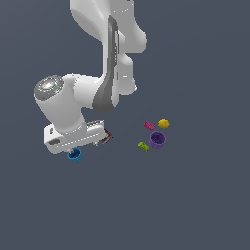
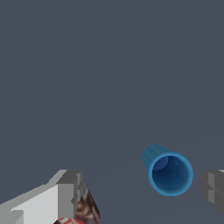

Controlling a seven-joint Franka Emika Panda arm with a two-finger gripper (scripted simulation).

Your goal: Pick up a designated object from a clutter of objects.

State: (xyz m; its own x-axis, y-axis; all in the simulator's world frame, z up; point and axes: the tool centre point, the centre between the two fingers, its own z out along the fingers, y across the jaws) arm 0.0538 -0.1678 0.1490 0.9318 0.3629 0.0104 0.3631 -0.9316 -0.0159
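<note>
The designated object, a small bright blue cup point(image 2: 168, 172), stands with its hollow facing the wrist camera. My gripper point(image 2: 140, 192) is open, and its two grey fingers point(image 2: 65, 192) straddle the cup, which sits nearer one finger without touching either. In the exterior view the cup point(image 1: 74, 156) peeks out just under the white hand, with the gripper point(image 1: 75, 150) right above it. The rest of the clutter lies toward the exterior view's right: purple cup point(image 1: 157, 139), yellow lump point(image 1: 163, 124), pink brick point(image 1: 149, 125) and green brick point(image 1: 143, 146).
A brown-red box point(image 1: 106, 136) lies close beside the hand, half hidden by it; in the wrist view the box point(image 2: 87, 210) shows just behind one finger. The arm's white links rise over the scene above the grey floor point(image 1: 195, 205).
</note>
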